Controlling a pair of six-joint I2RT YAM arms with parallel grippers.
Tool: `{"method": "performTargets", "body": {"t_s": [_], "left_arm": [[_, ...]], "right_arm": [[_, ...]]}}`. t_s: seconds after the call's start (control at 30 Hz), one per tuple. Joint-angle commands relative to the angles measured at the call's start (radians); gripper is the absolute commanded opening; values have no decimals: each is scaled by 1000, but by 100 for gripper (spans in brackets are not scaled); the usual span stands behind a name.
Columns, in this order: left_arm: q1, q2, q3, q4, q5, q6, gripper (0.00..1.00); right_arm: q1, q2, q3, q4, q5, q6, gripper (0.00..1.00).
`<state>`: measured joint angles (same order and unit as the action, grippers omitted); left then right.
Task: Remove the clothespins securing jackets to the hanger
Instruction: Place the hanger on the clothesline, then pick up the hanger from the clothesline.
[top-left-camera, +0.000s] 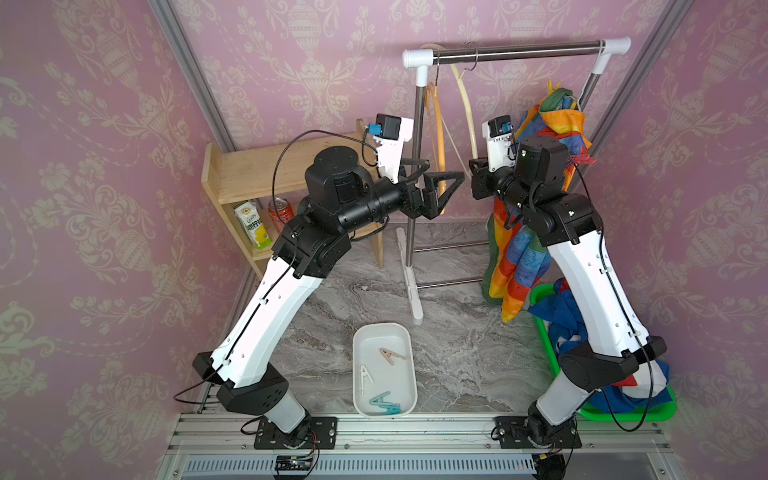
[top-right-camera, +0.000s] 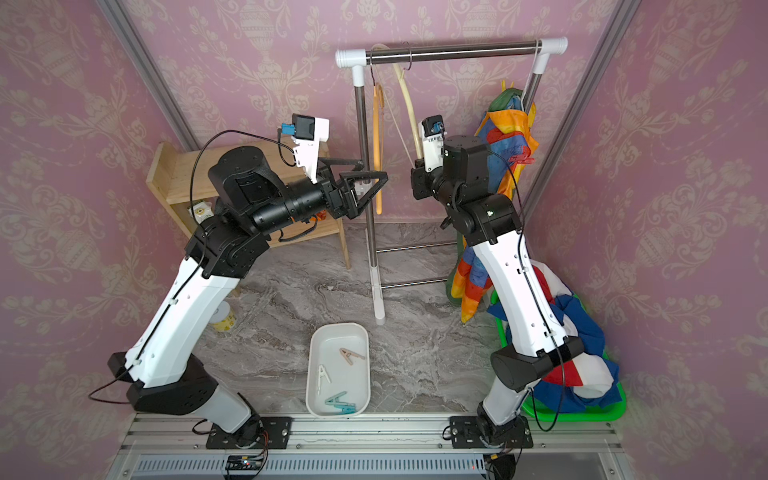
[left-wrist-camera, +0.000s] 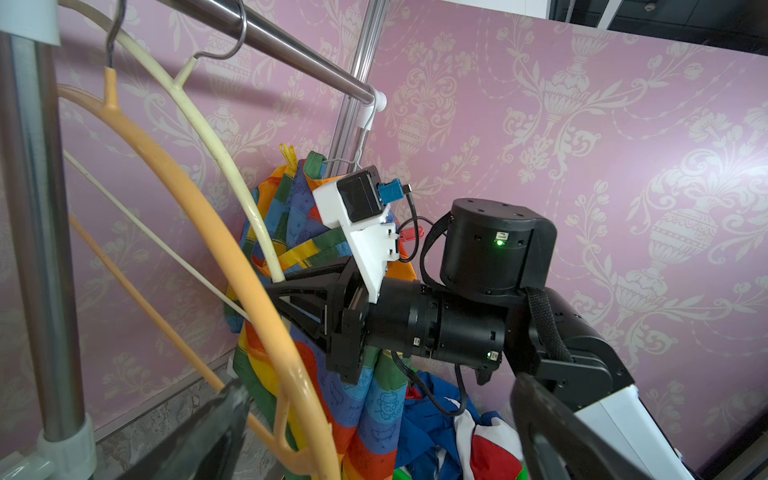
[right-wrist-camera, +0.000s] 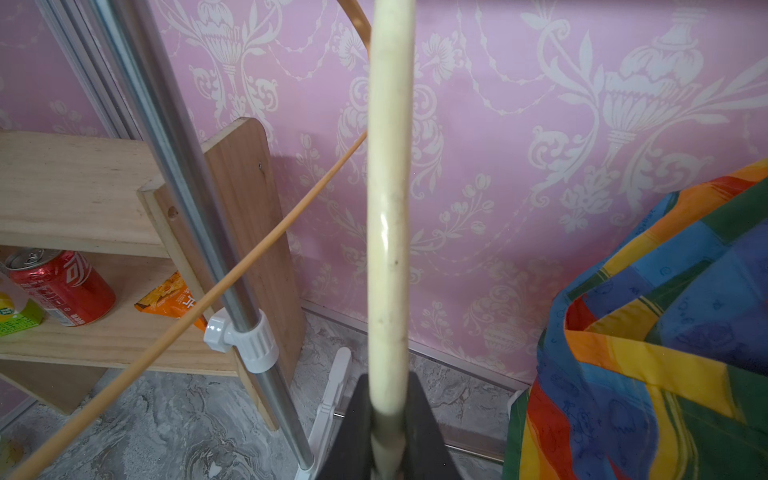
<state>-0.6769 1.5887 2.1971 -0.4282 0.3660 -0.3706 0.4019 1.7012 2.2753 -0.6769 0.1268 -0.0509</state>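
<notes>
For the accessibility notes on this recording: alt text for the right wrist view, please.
The right gripper is shut on a cream hanger, seen close against pink wallpaper. On one side hangs the rainbow patchwork jacket; on the other stand the rack's steel post, an orange hanger's bar, and a wooden shelf holding a red can.

Both top views were taken from high overhead at the front, angled down at the clothes rail (top-left-camera: 515, 52). The left wrist view was aimed across the orange hanger (left-wrist-camera: 216, 226) at the right arm (left-wrist-camera: 478, 320). The right wrist view was held close to the cream hanger (right-wrist-camera: 388, 208). The rainbow jacket (left-wrist-camera: 291, 216) was shared by all.
</notes>
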Motion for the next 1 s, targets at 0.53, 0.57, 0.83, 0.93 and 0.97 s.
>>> {"method": "performTargets", "body": {"t_s": [0.53,0.57,0.83,0.93,0.97], "left_arm": [[10,10,-13,101,31,21,99],[11,14,-14,107,36,17,99],[10,62,38,114,100,10,99],[7,74,64,97,109,26,99],[6,74,69,91,109,32,99]], "right_arm": [[0,-484,-427,34,232,83,54],[-1,-515,-436,23,263,74,56],[-100,-669,-531,-12,449,94,74],[-190,-655,-536,-28,449,98,84],[-222,-647,-533,-33,433,103,85]]}}
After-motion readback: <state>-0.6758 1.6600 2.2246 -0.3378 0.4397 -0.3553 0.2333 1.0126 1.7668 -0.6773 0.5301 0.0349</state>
